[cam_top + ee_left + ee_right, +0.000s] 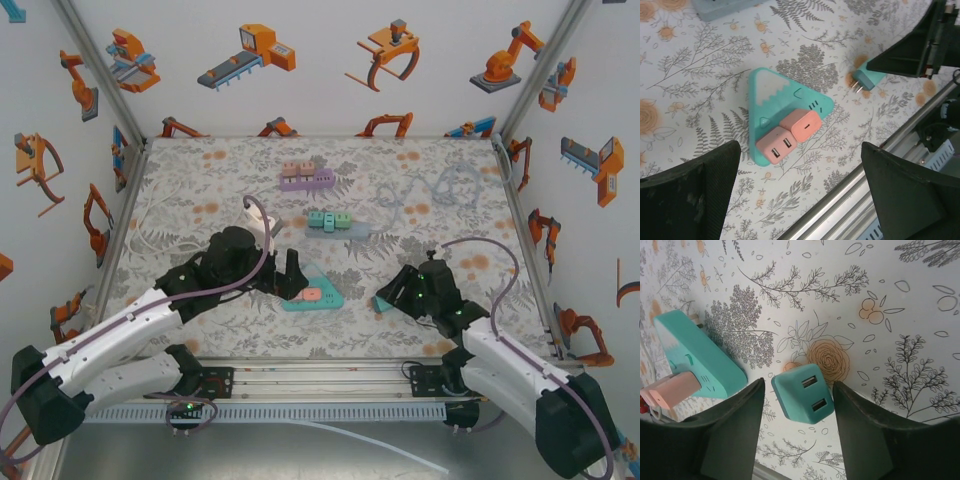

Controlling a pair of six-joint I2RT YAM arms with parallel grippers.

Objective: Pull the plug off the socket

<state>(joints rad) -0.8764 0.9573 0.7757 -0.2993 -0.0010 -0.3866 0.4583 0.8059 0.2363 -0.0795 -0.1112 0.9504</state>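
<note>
Teal and boxy, the plug (802, 392) lies on the flowered tabletop (200, 200), out of the socket (785, 95) and a little way to its right. The left wrist view shows its two metal prongs bare and pointing back toward the socket, while the right wrist view shows its face with two USB slots turned up. The right tool (798, 385) straddles it with its fingers (735, 430) partly spread. There is a clear gap on one side of the plug, and the other finger sits just at its edge, so nothing is clamped.

The socket is a teal triangle with a white zigzag top, lying flat near the front edge of the tabletop. Two pink chargers (776, 145) (801, 125) sit plugged into it side by side. The left tool (800, 150) hangs over it with its fingers at full spread, gripping nothing.

Farther back lie a purple power strip (305, 178), a grey one with teal blocks (335, 223) and a loose clear cable (430, 190).
</note>
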